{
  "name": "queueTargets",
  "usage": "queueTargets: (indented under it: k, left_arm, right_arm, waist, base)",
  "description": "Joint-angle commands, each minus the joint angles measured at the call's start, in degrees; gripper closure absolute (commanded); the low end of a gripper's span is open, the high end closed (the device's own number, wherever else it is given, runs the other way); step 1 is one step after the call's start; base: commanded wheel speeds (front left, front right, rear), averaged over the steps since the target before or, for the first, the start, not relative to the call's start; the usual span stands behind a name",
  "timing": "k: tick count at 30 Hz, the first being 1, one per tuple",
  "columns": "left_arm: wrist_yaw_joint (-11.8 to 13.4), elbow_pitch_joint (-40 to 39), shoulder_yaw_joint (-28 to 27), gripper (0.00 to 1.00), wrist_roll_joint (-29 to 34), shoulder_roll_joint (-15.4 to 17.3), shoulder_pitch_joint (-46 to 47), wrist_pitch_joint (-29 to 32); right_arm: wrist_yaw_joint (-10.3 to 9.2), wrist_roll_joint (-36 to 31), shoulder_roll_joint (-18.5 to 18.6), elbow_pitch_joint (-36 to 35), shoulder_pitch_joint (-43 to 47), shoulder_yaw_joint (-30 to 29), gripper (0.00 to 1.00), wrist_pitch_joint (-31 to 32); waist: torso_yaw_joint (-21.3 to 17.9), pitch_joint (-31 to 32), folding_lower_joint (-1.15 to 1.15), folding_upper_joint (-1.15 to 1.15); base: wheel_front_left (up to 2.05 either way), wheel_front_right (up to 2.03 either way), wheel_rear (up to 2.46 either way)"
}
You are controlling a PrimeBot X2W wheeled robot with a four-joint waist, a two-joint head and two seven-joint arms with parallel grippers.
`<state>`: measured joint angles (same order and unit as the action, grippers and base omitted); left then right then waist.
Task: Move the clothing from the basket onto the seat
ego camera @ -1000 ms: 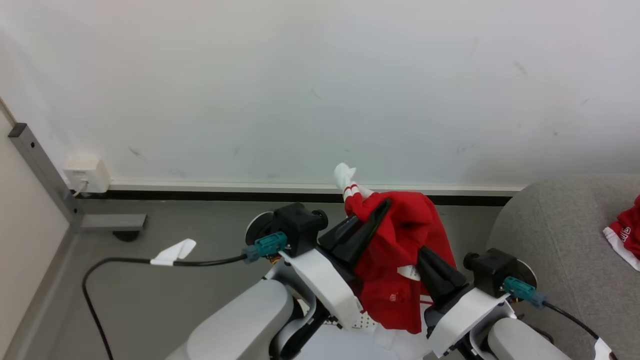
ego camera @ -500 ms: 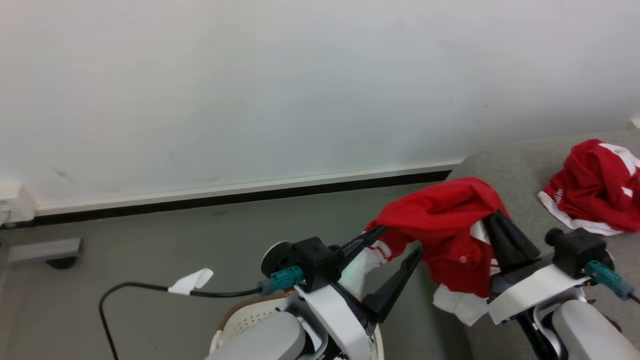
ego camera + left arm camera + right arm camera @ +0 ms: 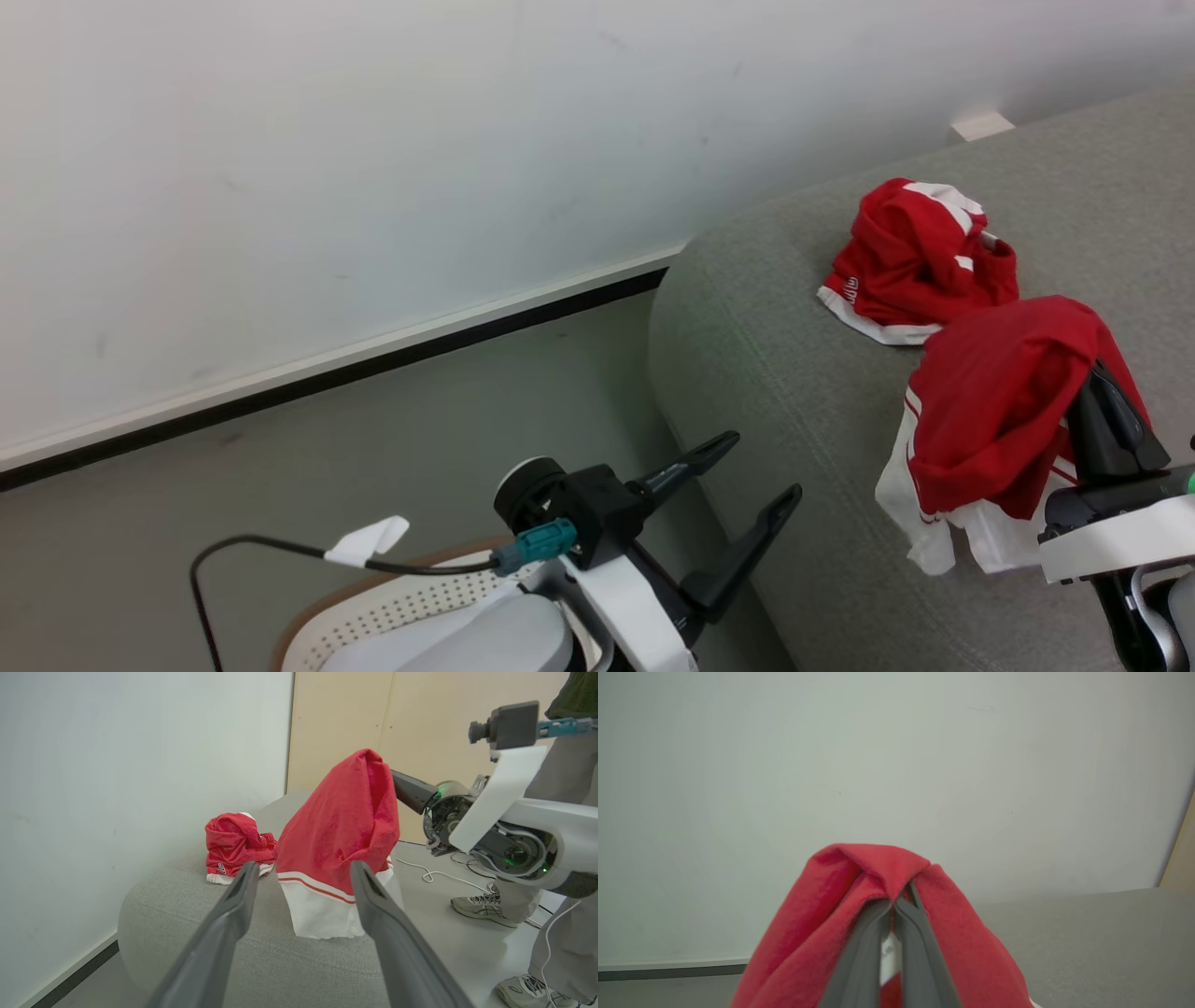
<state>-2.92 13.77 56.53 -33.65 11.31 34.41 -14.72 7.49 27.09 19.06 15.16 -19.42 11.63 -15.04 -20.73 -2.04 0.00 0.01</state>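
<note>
Right tool (image 3: 895, 905), pressed together, pinches a garment (image 3: 999, 401) at right of frame, its hem apparently resting on the seat (image 3: 794, 373). Left tool (image 3: 761, 464) stands spread and empty, lower centre. Advisable: lower, then release well inside the seat edge.

Counted two red garments with white trim in the head view: crumpled garment (image 3: 920, 252) at upper right, draped garment (image 3: 999, 411) at right of centre. Counted one grey sofa (image 3: 775, 373) across the right half. Counted one perforated cream basket (image 3: 411, 597) at the bottom edge, left of centre. Counted two grippers: left gripper (image 3: 760, 464) at lower centre, right gripper (image 3: 899, 900) at lower centre of the right wrist view. Counted one person (image 3: 574, 952) at the right edge of the left wrist view, with two pale sneakers (image 3: 481, 905).
</note>
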Motion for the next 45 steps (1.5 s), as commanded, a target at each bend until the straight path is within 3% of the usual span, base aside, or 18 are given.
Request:
queueTargets:
  k: [1,10,16,20,29,35,41,45]
  left_arm:
    - [0.17,0.48,-0.08,0.00,0.53,0.39,-0.55,-0.30]
    - [-0.46,2.27,-0.45,0.00,1.82,0.05,-0.73,-0.44]
    - [-0.99,2.69,-0.52,0.00,2.38,0.26,0.61,-0.48]
    - [-1.28,2.65,-0.42,0.00,3.00,1.06,1.83,-0.09]
    - [-1.25,0.69,-0.99,0.00,3.45,3.69,5.23,1.98]
    - [-0.72,-0.53,-1.83,0.00,3.90,4.75,7.18,2.29]
    - [-0.15,-1.04,-2.18,0.00,4.38,5.26,8.01,1.96]
    - [-0.15,-0.97,-2.37,0.00,4.48,5.02,8.36,1.69]
  right_arm:
    - [0.00,-0.82,0.05,-1.13,1.40,-0.79,1.00,-0.07]
    - [0.00,-0.87,0.29,-4.49,2.99,-2.74,1.00,1.37]
    - [0.00,-1.02,1.96,-5.16,-0.25,-4.01,1.00,2.29]
    - [0.00,0.89,4.98,-3.35,-4.67,-4.97,1.00,3.18]
    - [0.00,3.52,14.12,4.94,-17.95,-7.88,1.00,6.05]
    - [0.00,1.89,20.06,13.33,-25.13,-7.60,1.00,8.17]
    - [0.00,1.00,21.22,22.49,-29.86,-5.75,1.00,9.94]
    - [-0.01,0.80,21.07,30.40,-31.84,-1.67,1.00,17.30]
  waist:
    - [-3.48,-1.03,0.00,-0.01]
    - [-7.01,-2.38,0.00,-0.01]
    - [-5.61,-5.22,0.00,-0.01]
    - [-3.23,-8.52,0.00,-0.01]
    - [3.94,-18.85,0.00,-0.01]
    - [8.69,-24.89,0.00,-0.01]
    - [11.47,-28.06,0.00,-0.01]
    - [12.99,-29.13,0.00,-0.01]
  base:
    - [0.00,0.00,0.00]
    - [0.00,0.00,0.00]
    - [0.00,0.00,0.00]
    - [0.00,0.00,0.00]
    - [0.00,0.00,0.00]
    - [0.00,0.00,0.00]
    - [0.00,0.00,0.00]
    - [0.00,0.00,0.00]
